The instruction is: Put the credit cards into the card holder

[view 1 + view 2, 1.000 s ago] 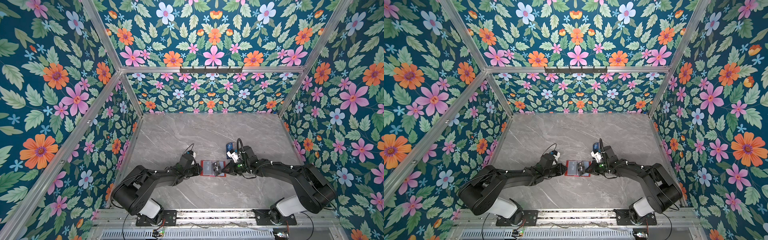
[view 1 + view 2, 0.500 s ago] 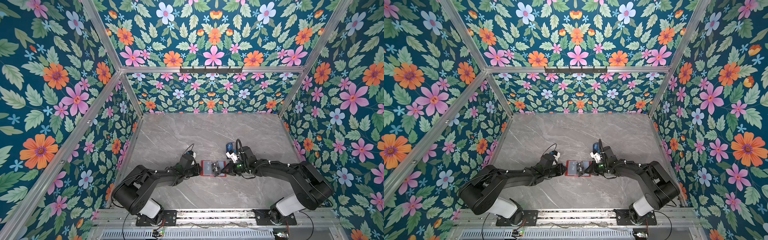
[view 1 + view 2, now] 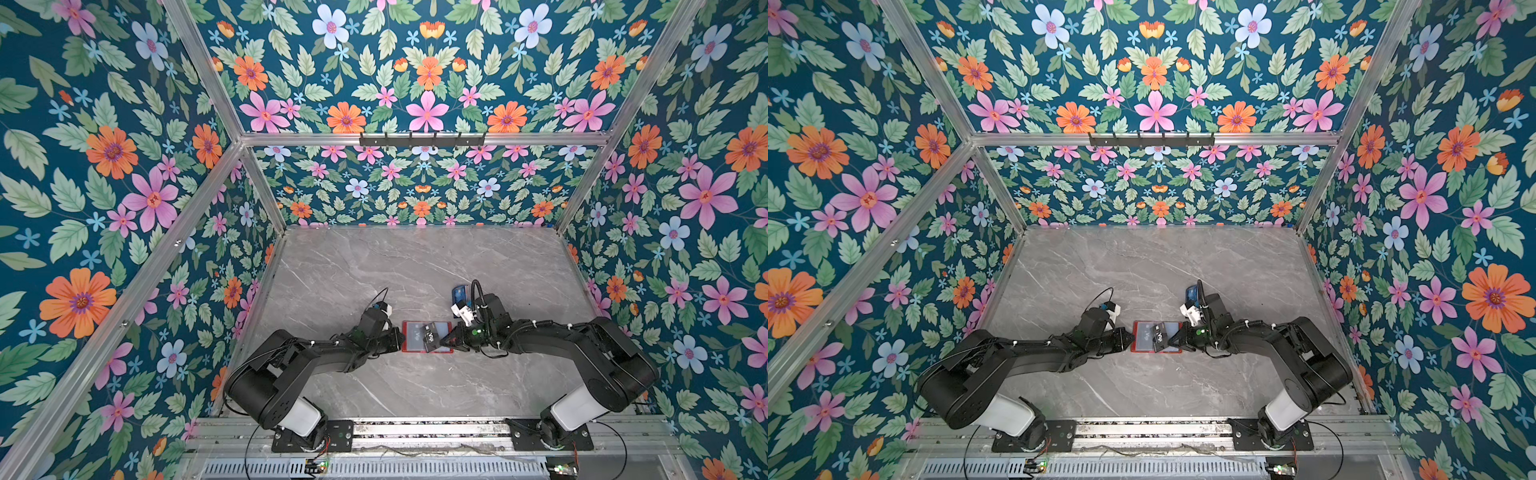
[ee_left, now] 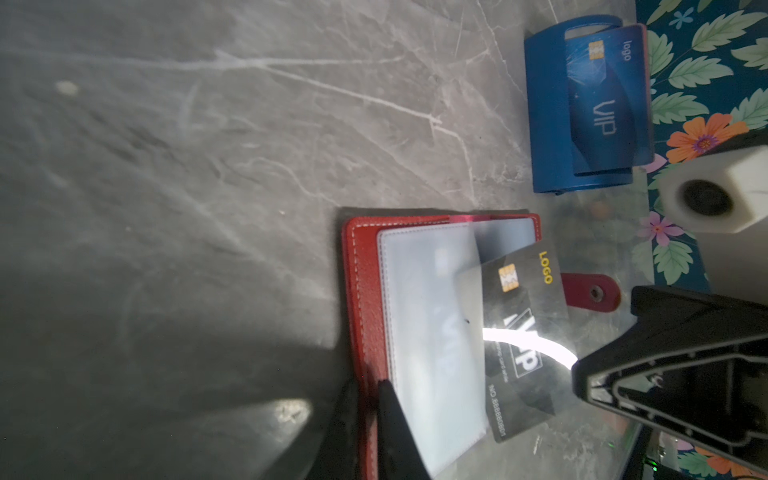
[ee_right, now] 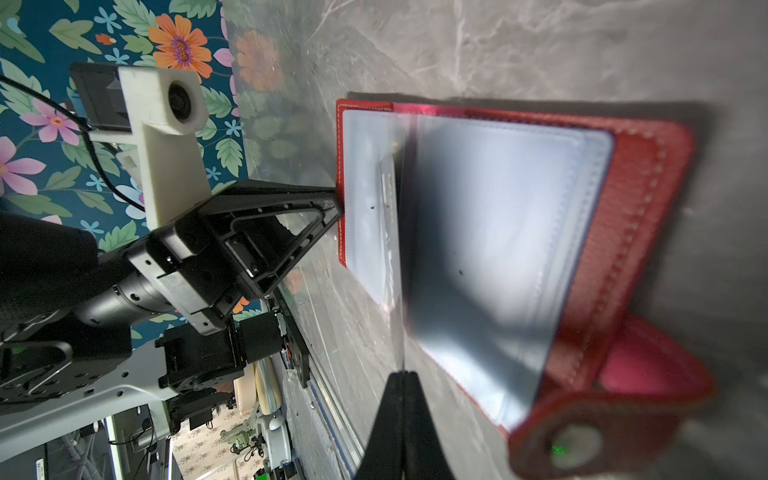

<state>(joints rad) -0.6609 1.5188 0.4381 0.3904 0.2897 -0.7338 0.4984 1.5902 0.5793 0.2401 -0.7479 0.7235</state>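
This is a robotics lab test booth. Flower-patterned wall panels (image 3: 124, 166) sit in a bare aluminium frame (image 3: 424, 139) around a grey marble-look table (image 3: 415, 257). The left arm (image 3: 291, 365) and the right arm (image 3: 582, 353) are bolted to a metal rail (image 3: 428, 428) along its front. The right wrist view shows a workroom with more equipment (image 5: 232, 440) beyond.

One card holder (image 4: 363, 291), one blue stand (image 4: 546, 116), one black card (image 4: 515, 349), one blue card (image 4: 602, 99): two cards plainly showing.
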